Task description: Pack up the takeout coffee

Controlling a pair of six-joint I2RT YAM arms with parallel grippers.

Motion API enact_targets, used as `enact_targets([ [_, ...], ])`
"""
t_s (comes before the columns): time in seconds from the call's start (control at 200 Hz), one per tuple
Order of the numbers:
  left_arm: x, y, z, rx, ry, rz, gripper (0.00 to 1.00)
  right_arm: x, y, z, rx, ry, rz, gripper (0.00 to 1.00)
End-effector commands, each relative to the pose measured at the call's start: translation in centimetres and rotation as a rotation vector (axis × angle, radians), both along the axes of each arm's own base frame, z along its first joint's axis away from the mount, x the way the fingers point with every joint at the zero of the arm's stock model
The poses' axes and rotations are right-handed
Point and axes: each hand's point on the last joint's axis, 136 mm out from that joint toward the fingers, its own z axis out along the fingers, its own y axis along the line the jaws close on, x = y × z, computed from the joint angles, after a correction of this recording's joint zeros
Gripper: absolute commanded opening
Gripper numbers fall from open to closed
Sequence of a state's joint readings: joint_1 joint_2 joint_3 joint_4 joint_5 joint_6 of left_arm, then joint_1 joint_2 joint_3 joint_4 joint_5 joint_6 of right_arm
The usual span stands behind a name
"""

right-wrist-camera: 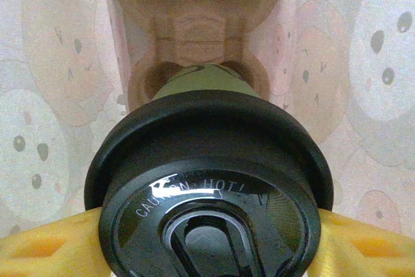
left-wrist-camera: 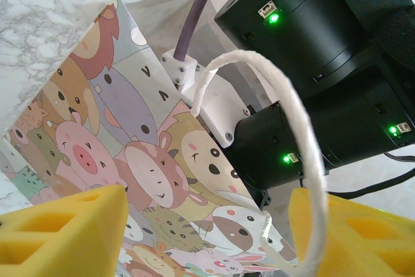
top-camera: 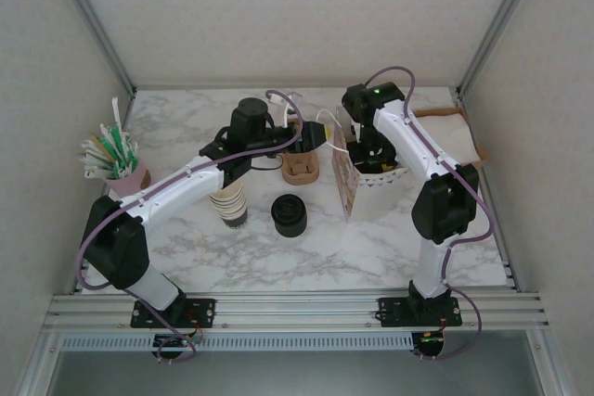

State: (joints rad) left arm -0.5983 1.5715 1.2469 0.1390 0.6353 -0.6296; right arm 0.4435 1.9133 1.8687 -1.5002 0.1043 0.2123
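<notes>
Marble worktop (top-camera: pixel 232 257) fills a white-walled booth, with both arms bolted at its near edge. One arm stretches high from the near left corner toward the middle, and the left hand (left-wrist-camera: pixel 207 238) stops at the rim of a paper bag (top-camera: pixel 345 183) printed with cartoon animals. Its yellow fingers (left-wrist-camera: pixel 58 231) stand wide apart, and the bag's white cord handle (left-wrist-camera: pixel 292 115) loops through the gap between them without being pinched. The other arm rises from its base, folds at the elbow and bends down over the bag mouth, so the right hand (top-camera: pixel 371 157) points down into the bag. Seen from that wrist, the hand grips the coffee cup (right-wrist-camera: pixel 207 180) at its round black lid, one finger on each side. The olive-green cup stands upright inside the bag, its foot in a pocket of a brown pulp tray (right-wrist-camera: pixel 194 37). A stack of black lids (top-camera: pixel 289 215) and a stack of cream cups (top-camera: pixel 230 206) stand on the worktop near the left arm.
</notes>
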Motion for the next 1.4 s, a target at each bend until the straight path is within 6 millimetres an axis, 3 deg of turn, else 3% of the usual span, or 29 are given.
enact_targets([
  [0.0, 0.1, 0.1, 1.4, -0.032, -0.035, -0.003, 0.66, 1.2, 0.0, -1.3, -0.018, -0.008, 0.003, 0.69],
  [1.021, 0.3, 0.0, 1.4, -0.034, -0.031, 0.0, 0.66, 0.7, 0.0, 0.0, 0.003, -0.023, 0.004, 0.76],
  [1.397, 0.5, -0.2, 1.2, -0.034, -0.025, 0.001, 0.66, 0.3, 0.0, 1.5, 0.02, -0.057, 0.006, 0.8],
])
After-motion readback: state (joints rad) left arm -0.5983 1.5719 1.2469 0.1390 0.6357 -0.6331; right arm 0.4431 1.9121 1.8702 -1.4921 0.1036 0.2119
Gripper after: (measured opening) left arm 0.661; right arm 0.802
